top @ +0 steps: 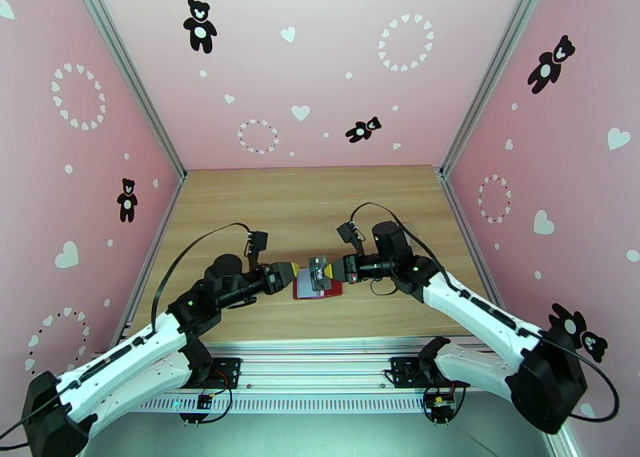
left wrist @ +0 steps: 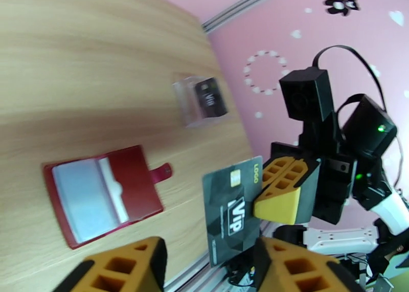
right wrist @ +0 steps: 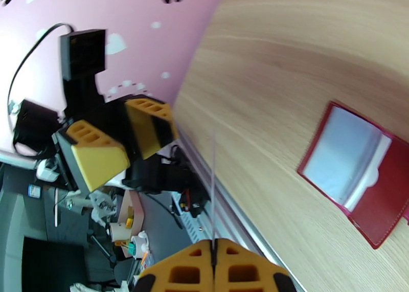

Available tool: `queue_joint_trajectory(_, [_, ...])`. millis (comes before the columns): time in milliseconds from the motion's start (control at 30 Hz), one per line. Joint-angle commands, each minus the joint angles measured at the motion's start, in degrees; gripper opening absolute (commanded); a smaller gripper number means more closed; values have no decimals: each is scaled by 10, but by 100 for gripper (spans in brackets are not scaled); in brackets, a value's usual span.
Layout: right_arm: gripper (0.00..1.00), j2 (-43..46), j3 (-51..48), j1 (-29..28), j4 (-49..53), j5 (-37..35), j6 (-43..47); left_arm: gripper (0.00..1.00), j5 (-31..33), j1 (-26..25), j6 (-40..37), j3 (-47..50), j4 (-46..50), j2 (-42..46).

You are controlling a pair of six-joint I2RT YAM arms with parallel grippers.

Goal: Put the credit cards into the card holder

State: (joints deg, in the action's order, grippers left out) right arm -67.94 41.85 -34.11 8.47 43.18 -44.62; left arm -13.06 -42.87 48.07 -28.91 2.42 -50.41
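One credit card in tight right fingers; left fingers apart; open card holder beneath; clear case nearby

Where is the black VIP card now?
Left wrist view: the right gripper holds the VIP card above the table, near the open card holder.

**Bright, even light; some blur**

Diffuse light from above leaves only faint shadows on the table. The overhead view bows at its edges. In the left wrist view the clear case blurs, while the credit card reads sharp.
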Motion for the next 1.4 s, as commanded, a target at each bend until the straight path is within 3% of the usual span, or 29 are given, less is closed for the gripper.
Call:
queue_joint_trajectory(0, [0, -45, 8, -2, 26, -49, -8, 43, -9, 6, 1, 15, 8, -85])
queue_joint_trajectory(300, [0, -135, 16, 19, 23, -103, -14, 32, -2, 14, -11, -26, -46, -262])
queue_joint_trajectory(433, [0, -173, 19, 26, -8, -87, -29, 27, -4, 13, -8, -33, -68, -306])
queue_joint_trajectory(800, [0, -233, 19, 29, -65, -71, -52, 18, 33, 14, -4, -25, -61, -344])
queue_joint_trajectory(1367, [0, -255, 4, 29, -93, -62, -60, 15, 34, 13, 3, -12, -77, -375])
